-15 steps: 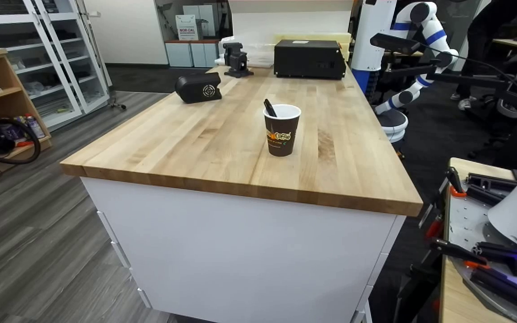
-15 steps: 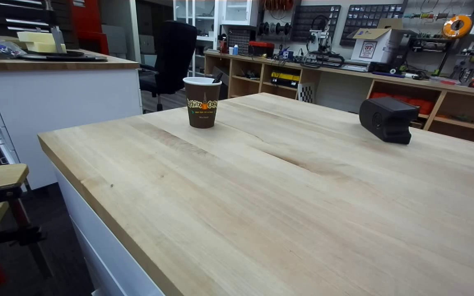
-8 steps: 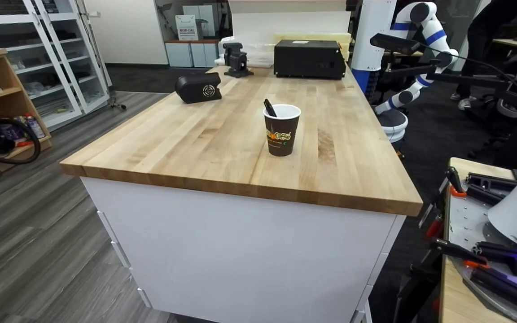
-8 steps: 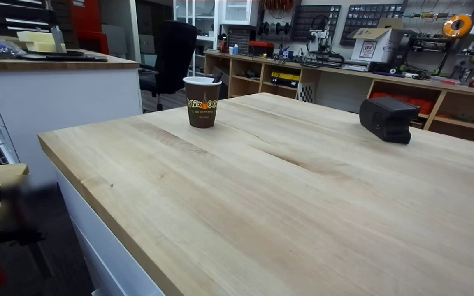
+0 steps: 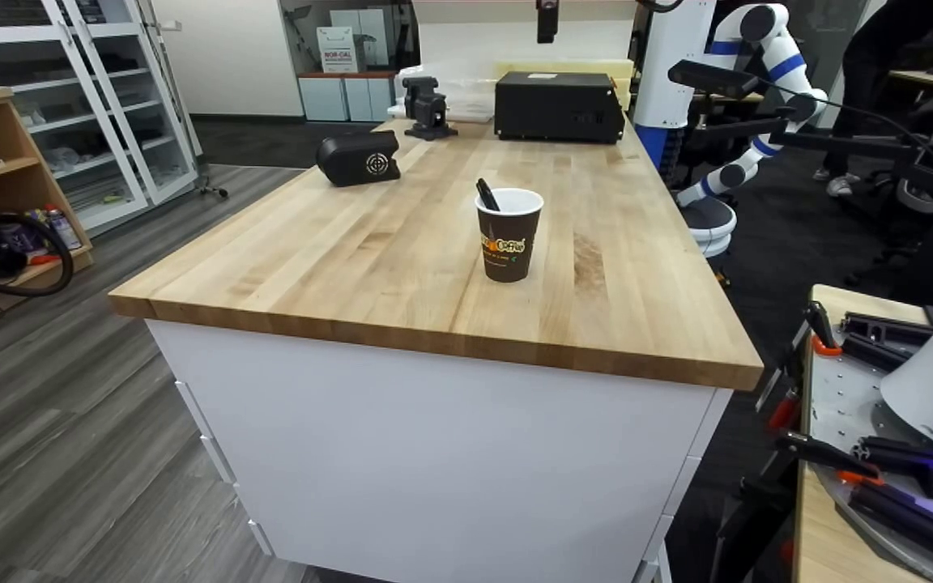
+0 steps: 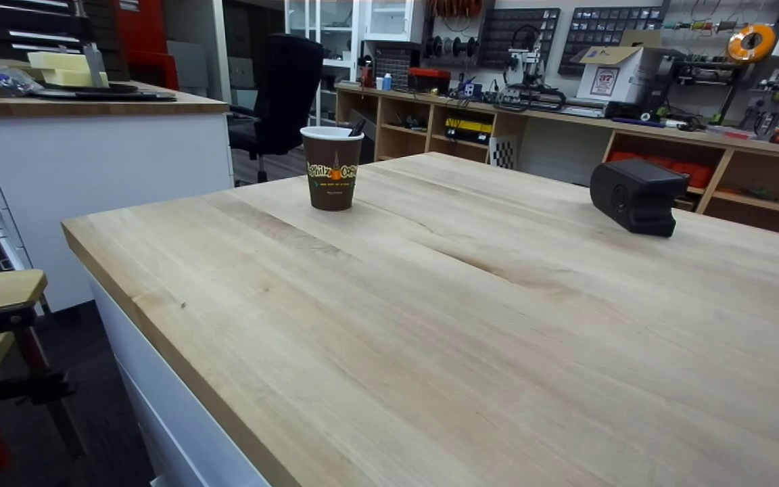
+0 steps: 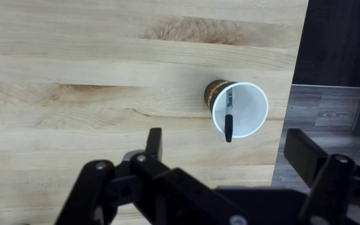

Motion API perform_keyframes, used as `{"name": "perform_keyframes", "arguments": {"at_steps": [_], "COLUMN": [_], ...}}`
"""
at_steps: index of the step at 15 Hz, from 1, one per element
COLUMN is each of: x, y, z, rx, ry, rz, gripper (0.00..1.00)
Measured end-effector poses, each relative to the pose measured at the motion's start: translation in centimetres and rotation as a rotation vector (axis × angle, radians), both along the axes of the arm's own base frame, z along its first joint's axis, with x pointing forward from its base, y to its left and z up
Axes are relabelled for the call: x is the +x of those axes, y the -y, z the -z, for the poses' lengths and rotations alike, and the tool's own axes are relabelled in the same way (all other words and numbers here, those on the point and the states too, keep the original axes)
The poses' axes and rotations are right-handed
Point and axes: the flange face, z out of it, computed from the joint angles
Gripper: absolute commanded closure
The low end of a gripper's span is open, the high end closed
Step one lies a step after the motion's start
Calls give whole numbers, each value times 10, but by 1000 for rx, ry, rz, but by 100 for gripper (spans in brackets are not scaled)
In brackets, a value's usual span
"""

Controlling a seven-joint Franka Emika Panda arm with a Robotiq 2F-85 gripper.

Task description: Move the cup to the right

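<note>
The cup is small and dark brown with a pale rim and a yellowish label. It stands upright on the wooden table near its edge, also in an exterior view. In the wrist view I look down into the white inside of the cup. A black-capped marker leans in it and pokes over the rim. My gripper is open and empty, its jaws wide apart, with the cup ahead between them and not touched. A dark fingertip hangs at the top of an exterior view, high above the table.
A black case lies at the table's far side, also in an exterior view. A black vise and a large black box stand further back. The table's edge is close beside the cup.
In an exterior view the dark gripper part at the top has moved left and come lower into view. A blur at the left of an exterior view is gone. The cup has not moved.
</note>
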Motion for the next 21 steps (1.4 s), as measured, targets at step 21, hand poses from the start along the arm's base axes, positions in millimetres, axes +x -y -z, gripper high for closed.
{"name": "perform_keyframes", "arguments": {"at_steps": [21], "x": [40], "y": [-71], "z": [81], "rx": [-9], "ry": [-5], "rz": [-148], "gripper": [0]}}
